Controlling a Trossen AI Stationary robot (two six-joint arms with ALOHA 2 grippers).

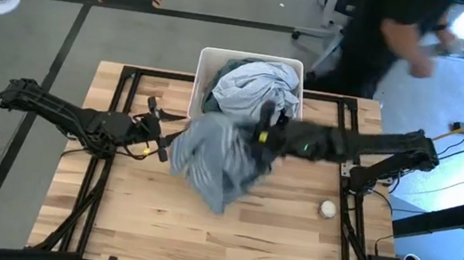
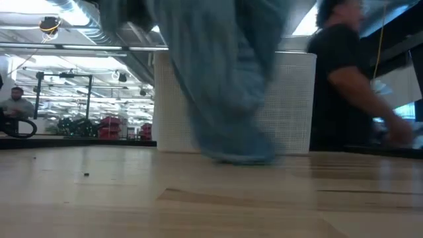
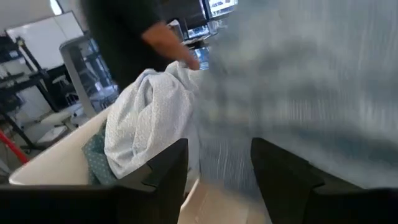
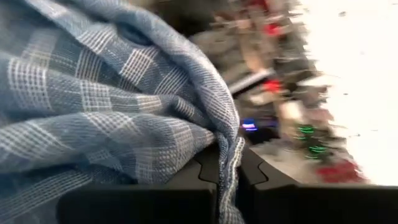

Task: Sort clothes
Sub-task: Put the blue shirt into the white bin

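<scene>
Item one: my right pincer (image 4: 227, 177), clenched on a fold of the blue-grey checked shirt (image 1: 215, 159). In the right wrist view the cloth is pinched between my two dark fingers (image 4: 264, 186) and bulges out just ahead of them. From above, my right arm reaches across the table to its middle, and the shirt hangs below my pincer, spreading toward the near side of the wooden table (image 1: 290, 236); in the low view its lowest fold touches the tabletop.

Item two: my left pincer (image 3: 217, 171), released, fingers well apart with nothing between them. The hanging shirt is just ahead of it, not touched.

Item three: the white tub (image 1: 207, 64), just beyond both pincers at the table's far edge. It holds a heap of clothes, with a pale blue-white garment (image 1: 256, 84) on top and a bit of teal patterned cloth (image 3: 96, 158) beside it at the tub wall.

Item four: a small white ball (image 1: 327, 209) on the table, to the outer side of my right pincer, well apart from the shirt.

Item five: a person in a dark top (image 2: 344, 79), standing beyond the tub.
</scene>
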